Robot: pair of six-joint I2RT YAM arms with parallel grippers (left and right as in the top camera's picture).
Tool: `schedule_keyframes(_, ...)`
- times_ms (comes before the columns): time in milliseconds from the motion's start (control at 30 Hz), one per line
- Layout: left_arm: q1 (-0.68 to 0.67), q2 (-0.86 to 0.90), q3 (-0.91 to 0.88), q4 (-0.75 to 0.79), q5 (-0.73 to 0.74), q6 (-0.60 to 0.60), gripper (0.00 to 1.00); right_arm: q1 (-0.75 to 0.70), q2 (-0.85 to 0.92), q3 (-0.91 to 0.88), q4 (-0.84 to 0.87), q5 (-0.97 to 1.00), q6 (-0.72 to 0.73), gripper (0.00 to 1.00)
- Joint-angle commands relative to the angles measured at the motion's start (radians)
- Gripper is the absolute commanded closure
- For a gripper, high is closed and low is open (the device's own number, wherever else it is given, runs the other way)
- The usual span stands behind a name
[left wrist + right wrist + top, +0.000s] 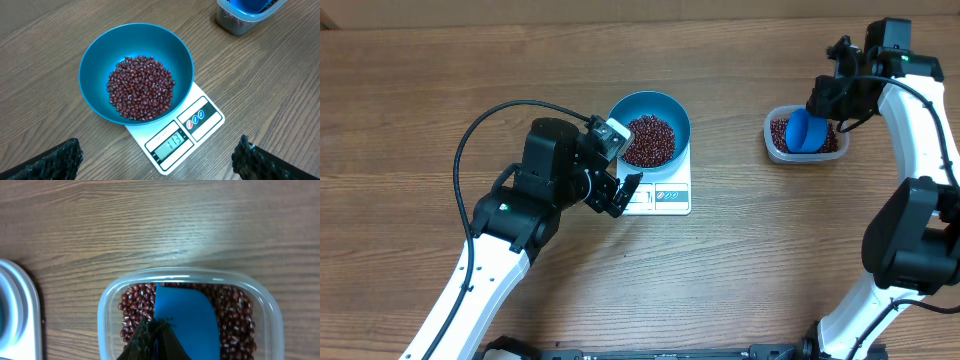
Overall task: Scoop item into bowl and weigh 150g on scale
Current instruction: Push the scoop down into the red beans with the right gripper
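Beans (142, 87) lie in two heaps: one in the single teal bowl (95, 60), one in the single clear tub (775, 142). The bowl sits on the one white scale (200, 117), overhanging its far edge, with the display strip uncovered. Left gripper (623, 195) hovers just beside that strip, jaws wide apart. Right gripper (155, 342) is pinched together on the one blue scoop (187, 317) inside the tub. Bare table (740, 260) separates scale and tub.

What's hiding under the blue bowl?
The white scale sits under the bowl. Only its front strip, with the display and buttons, pokes out. The bowl covers the rest of its top, so that part cannot be seen.
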Motion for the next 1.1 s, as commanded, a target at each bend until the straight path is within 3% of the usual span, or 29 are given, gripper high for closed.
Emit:
schedule_keyframes(0, -0.001, 0.003, 0.024, 0.009, 0.002, -0.006, 0.0, 0.028, -0.029, -0.002, 0.023, -0.002, -0.131, 0.96)
schedule_keyframes(167, -0.001, 0.003, 0.024, 0.01, 0.002, -0.007, 0.0, 0.065, -0.041, -0.002, 0.007, -0.001, -0.187, 0.96)
schedule_keyframes(1067, -0.001, 0.003, 0.024, 0.01, 0.001, -0.006, 0.0, 0.105, -0.127, -0.002, -0.016, 0.237, -0.182, 0.96)
